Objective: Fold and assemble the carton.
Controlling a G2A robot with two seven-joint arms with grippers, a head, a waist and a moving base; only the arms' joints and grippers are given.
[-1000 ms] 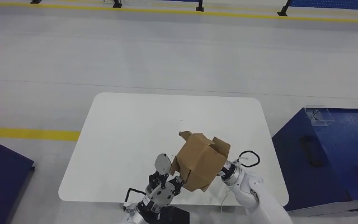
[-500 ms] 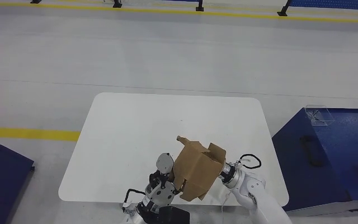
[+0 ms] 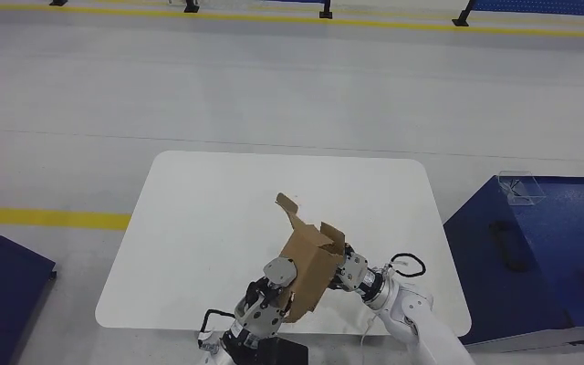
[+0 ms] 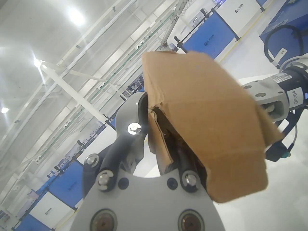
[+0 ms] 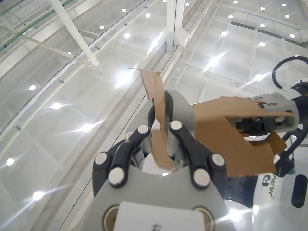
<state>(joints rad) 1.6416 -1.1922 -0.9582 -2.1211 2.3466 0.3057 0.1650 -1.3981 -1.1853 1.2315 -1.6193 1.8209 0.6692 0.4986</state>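
Note:
A brown carton (image 3: 308,260) hangs tilted above the near part of the white table (image 3: 228,201), its open end facing away with one flap (image 3: 288,208) sticking up. My left gripper (image 3: 285,281) is shut on the carton's near left wall. In the left wrist view that gripper (image 4: 154,111) pinches a wall edge of the carton (image 4: 204,121), with one finger hidden inside. My right gripper (image 3: 342,267) is at the right side. In the right wrist view it (image 5: 160,106) is opening around a thin flap, the carton (image 5: 216,131) extending toward the other arm.
A blue cabinet (image 3: 520,255) stands close to the table's right edge, with a clear box (image 3: 520,187) on top. Another blue object (image 3: 18,274) sits off the left side. The far half of the table is bare.
The carton has turned a little, and one flap still points up and away. Both grippers have hardly moved; the left has shut and the right has begun to open.

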